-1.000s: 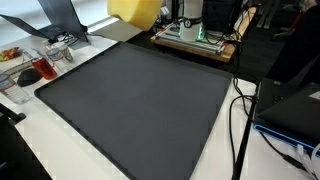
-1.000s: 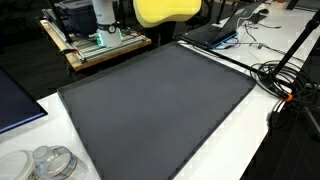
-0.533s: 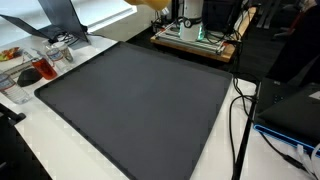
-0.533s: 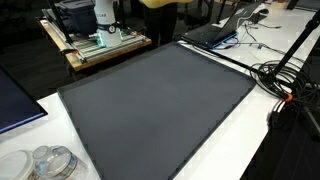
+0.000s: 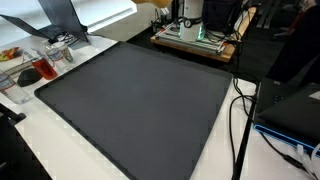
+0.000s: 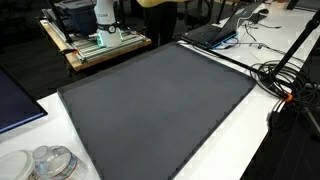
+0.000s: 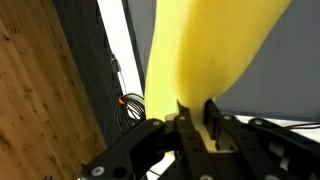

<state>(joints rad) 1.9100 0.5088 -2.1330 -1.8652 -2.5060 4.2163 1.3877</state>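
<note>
**Hand state.** My hand [image 7: 199, 117] is opening around the yellow object [image 7: 205, 50]. In the wrist view, the object's narrow end sits between the two fingers and the rest of it extends away from the palm. I judge that a grip on the narrow end leaves the bulk free to hang clear of the fingers.

**Object location.** The yellow object is in the air between my fingers, touching nothing else. In both exterior views only a sliver of it shows at the top edge [image 5: 155, 4] [image 6: 158, 3], above the far side of the dark mat [image 5: 140, 100] [image 6: 160, 100]. My hand itself is out of frame in those views.

**Edges.**
- The mat lies flat on the white bench [image 5: 50, 150], and a bare margin of bench shows around it.
- The wooden platform [image 5: 195, 42] stands just beyond the far edge of the mat.
- Black cables [image 6: 285, 85] lie near one side edge.
- A laptop [image 6: 215, 32] sits near the far corner.
- Containers are grouped off another corner.

**Open room.** The mat surface carries nothing. The obstructions stand only around its border.
</note>
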